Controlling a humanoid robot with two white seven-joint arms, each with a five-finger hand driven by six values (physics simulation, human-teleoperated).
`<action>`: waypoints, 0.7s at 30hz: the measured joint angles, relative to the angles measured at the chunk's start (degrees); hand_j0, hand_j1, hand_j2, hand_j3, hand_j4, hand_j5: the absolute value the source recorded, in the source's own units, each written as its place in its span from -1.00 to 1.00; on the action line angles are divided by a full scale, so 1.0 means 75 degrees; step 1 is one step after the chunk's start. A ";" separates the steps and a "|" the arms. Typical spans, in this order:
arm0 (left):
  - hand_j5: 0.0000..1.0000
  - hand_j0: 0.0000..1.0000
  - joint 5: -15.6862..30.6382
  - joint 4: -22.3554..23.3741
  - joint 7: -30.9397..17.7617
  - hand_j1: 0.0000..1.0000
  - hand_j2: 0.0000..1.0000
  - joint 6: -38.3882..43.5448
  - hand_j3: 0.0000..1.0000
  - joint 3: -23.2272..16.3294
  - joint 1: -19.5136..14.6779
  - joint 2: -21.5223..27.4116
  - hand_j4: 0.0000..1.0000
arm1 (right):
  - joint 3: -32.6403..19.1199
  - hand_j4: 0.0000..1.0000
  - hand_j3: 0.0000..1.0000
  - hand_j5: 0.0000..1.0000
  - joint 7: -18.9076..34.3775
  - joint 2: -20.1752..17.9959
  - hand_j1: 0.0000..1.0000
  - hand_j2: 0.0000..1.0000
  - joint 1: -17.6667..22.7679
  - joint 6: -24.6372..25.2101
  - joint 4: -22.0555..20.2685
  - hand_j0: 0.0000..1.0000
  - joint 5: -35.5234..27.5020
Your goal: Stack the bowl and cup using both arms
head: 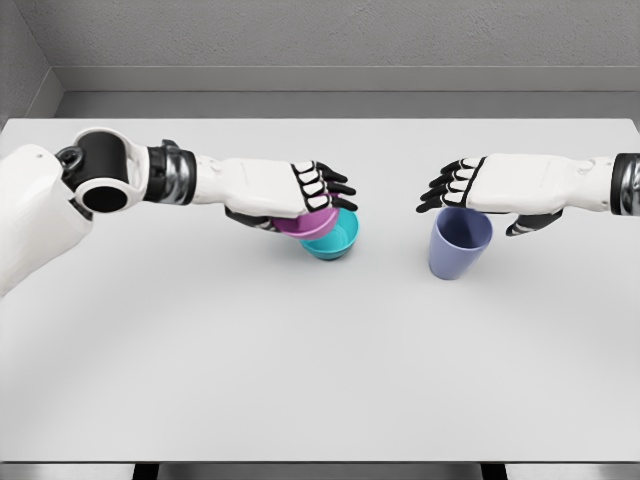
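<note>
We see the left hand (300, 190) over the middle of the white desk (320, 380), its fingers (335, 185) curled down on a purple bowl (305, 222); that bowl is held up over the left side of a teal bowl (335, 243) resting on the desk; well apart to the right, a blue-violet cup (459, 246) stands upright; our right hand (490, 185) hovers at its rim, fingers (440, 192) loosely bent; we cannot tell whether they grip it.

We see a purple bowl (305, 222) held in the left hand over the left side of an upright teal bowl (335, 241); well to its right stands a periwinkle cup (458, 246), upright.
</note>
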 measured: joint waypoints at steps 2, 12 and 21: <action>0.55 0.55 -0.0053 0.0101 0.0000 0.55 0.55 0.0000 0.55 -0.0014 -0.0012 -0.0066 0.55 | 0.0000 1.00 1.00 1.00 0.0000 0.0000 1.00 1.00 0.0000 0.0000 0.0000 1.00 0.0000; 0.55 0.55 -0.0261 0.0528 -0.0001 0.55 0.55 0.0003 0.55 -0.0110 -0.0117 -0.0449 0.55 | 0.0007 1.00 1.00 1.00 0.0000 0.0000 1.00 1.00 0.0023 0.0000 0.0000 1.00 0.0000; 0.56 0.56 -0.0324 0.0845 -0.0001 0.56 0.56 0.0004 0.56 -0.0222 -0.0152 -0.0635 0.56 | 0.0133 1.00 1.00 1.00 0.0000 0.0015 1.00 1.00 0.0047 0.0000 0.0000 1.00 0.0001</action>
